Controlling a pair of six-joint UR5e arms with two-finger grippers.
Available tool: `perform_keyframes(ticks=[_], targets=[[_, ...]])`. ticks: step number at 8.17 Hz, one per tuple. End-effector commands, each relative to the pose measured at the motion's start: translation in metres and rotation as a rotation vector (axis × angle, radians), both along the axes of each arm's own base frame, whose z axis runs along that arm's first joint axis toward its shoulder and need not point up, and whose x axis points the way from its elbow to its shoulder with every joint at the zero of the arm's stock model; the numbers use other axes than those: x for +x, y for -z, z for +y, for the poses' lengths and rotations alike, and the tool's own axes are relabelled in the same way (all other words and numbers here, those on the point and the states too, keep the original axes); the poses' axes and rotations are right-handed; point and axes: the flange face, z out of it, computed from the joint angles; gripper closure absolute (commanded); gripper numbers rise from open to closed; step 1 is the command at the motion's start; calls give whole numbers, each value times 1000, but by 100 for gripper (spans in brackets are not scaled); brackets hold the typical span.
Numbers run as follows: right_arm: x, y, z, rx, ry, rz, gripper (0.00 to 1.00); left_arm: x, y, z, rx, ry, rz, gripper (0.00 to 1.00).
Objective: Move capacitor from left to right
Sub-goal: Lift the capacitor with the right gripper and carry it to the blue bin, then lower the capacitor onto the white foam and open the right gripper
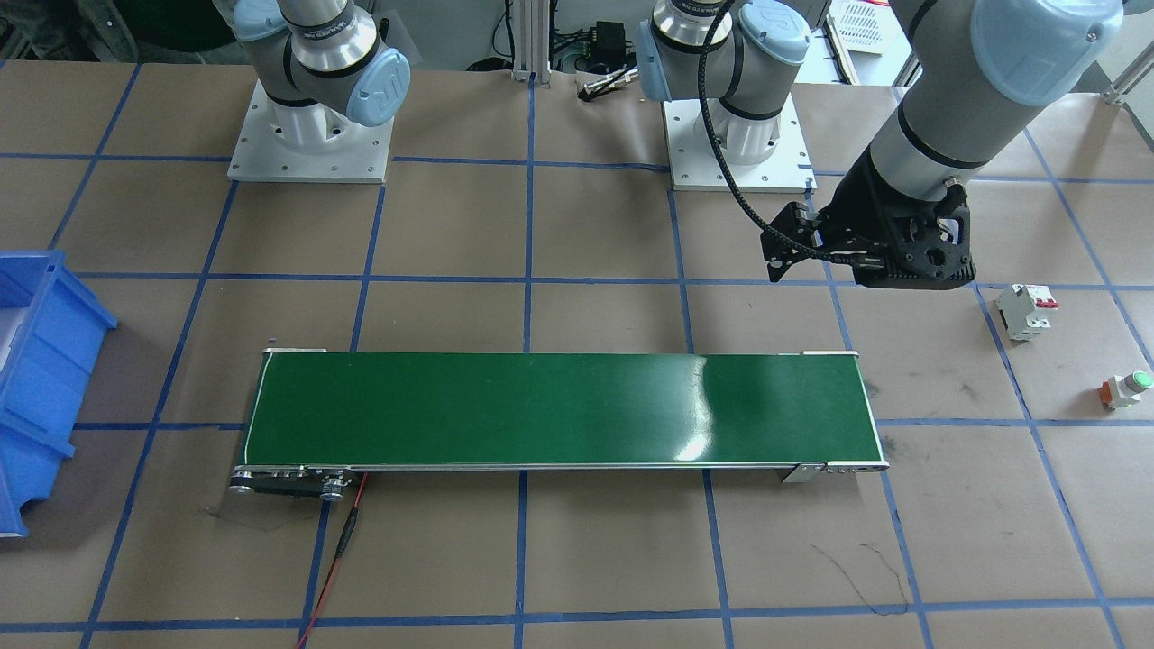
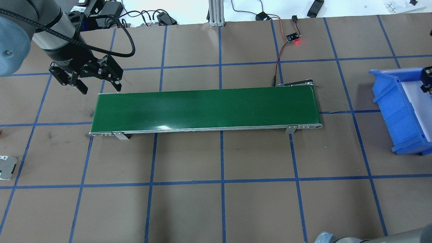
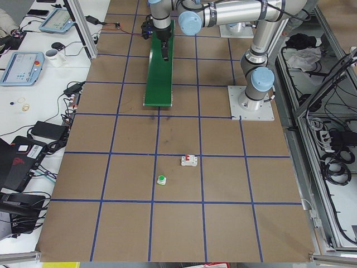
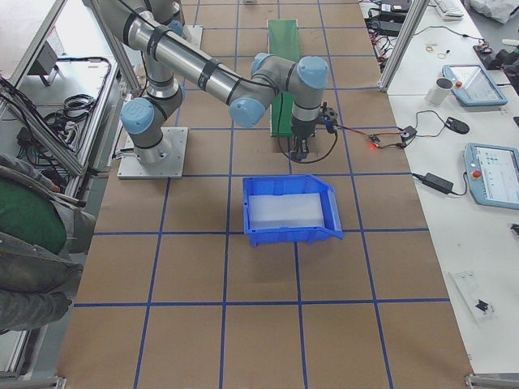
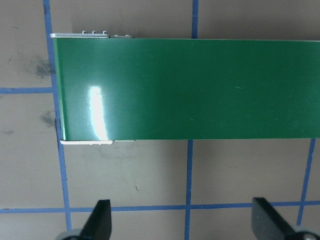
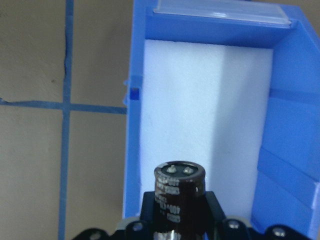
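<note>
The capacitor, a black cylinder with a metallic top, stands upright between the jaws of my right gripper, which is shut on it. In the right wrist view it hangs above the white foam floor of the blue bin. Only a bit of this gripper shows in the overhead view, at the bin's far edge. My left gripper is open and empty, above the table by the left end of the green conveyor belt. Its fingers stand wide apart in the left wrist view.
The blue bin sits at the table's right end, past the conveyor. A white breaker with red switches and a green-capped button lie on the table beyond the left arm. A red wire runs from the conveyor's motor end.
</note>
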Motion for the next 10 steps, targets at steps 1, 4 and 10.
perform_keyframes(ticks=[1, 4, 10], targets=[[-71, 29, 24, 49, -34, -41, 100, 0, 0, 0, 0, 0, 0, 0], [-81, 88, 6, 32, -31, -129, 100, 0, 0, 0, -1, 0, 5, 0], [-85, 149, -10, 22, -29, -228, 100, 0, -1, 0, -4, 0, 4, 0]])
